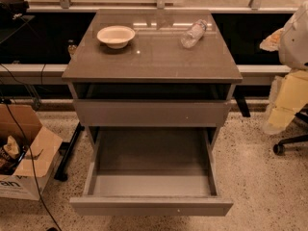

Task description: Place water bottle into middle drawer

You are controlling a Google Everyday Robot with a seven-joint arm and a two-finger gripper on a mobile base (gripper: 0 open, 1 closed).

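Gripper at the right edge of the frame; my claw stands wide open. Nearest, 6 o'clock: middle drawer (pixel 151 207) pulled out. Its back part sits under the closed drawer front (pixel 151 113), so a release too far in could strike that panel. On the speckled floor (pixel 260 186): cardboard box (pixel 36 153) at 8 o'clock, chair caster (pixel 278 149) at 3. Beyond them, the glossy grey cabinet top (pixel 154 64). Water bottle (pixel 193 33) at 1 o'clock, lying on its side near the right rear edge, well apart from the white bowl (pixel 116 36) at 11. Risk: round body on a slick surface, so a nudge may roll it off. A hard squeeze may buckle the thin plastic. Farthest: pale ledge (pixel 159 6).
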